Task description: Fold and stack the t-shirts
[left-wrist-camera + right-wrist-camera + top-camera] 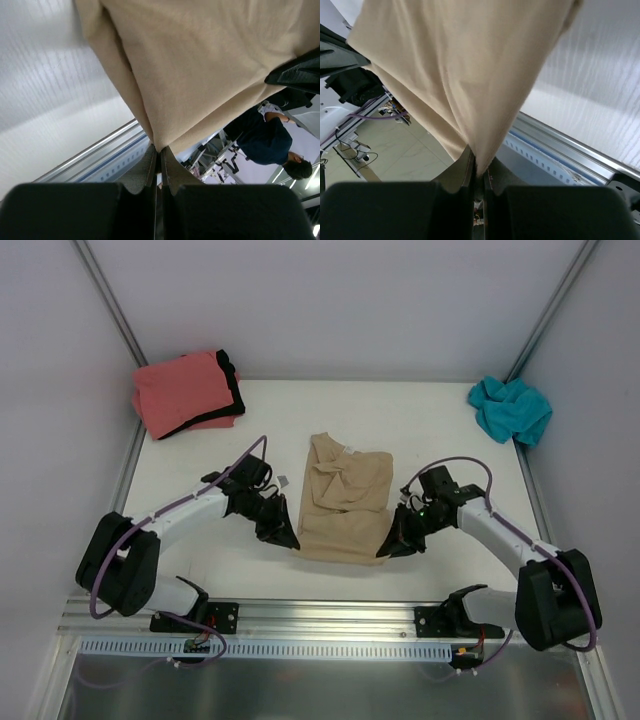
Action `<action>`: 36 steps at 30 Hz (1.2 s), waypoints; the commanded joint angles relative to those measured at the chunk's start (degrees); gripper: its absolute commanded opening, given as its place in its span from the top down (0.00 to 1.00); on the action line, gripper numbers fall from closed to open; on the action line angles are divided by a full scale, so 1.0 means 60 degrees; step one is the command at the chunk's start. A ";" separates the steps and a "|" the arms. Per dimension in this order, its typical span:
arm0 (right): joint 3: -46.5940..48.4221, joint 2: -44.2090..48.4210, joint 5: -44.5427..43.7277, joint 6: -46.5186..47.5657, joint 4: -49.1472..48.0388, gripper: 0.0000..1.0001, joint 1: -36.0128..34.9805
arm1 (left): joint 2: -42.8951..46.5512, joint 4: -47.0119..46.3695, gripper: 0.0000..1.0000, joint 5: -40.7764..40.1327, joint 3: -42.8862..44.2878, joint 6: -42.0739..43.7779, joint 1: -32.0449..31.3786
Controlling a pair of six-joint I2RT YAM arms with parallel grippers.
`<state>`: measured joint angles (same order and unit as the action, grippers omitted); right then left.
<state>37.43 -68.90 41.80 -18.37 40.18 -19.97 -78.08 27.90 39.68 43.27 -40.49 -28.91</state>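
Observation:
The tan t-shirt (342,500) lies in the middle of the table, its near edge lifted between both grippers. My left gripper (290,543) is shut on the shirt's near-left corner; in the left wrist view the tan cloth (200,65) rises out of the pinched jaws (160,151). My right gripper (384,552) is shut on the near-right corner, and the tan cloth (465,65) hangs taut from its closed tips (478,167). A coral-pink t-shirt (180,392) lies folded over a black t-shirt (232,382) at the back left. The teal t-shirt (511,408) sits crumpled at the back right.
White walls and metal posts enclose the table (440,430) on three sides. A metal rail (330,612) runs along the near edge by the arm bases. A person in dark clothes (265,140) stands beyond the table in the left wrist view.

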 commanded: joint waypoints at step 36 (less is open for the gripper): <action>0.8131 -0.6326 0.0020 0.2007 0.2195 0.96 0.2112 | -0.5603 0.1005 1.00 0.1003 0.7611 0.0713 0.1888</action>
<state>82.15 -104.73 41.45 -6.74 52.51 -8.01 -108.90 34.74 43.18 84.77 -36.29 -18.52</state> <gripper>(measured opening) 0.076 0.014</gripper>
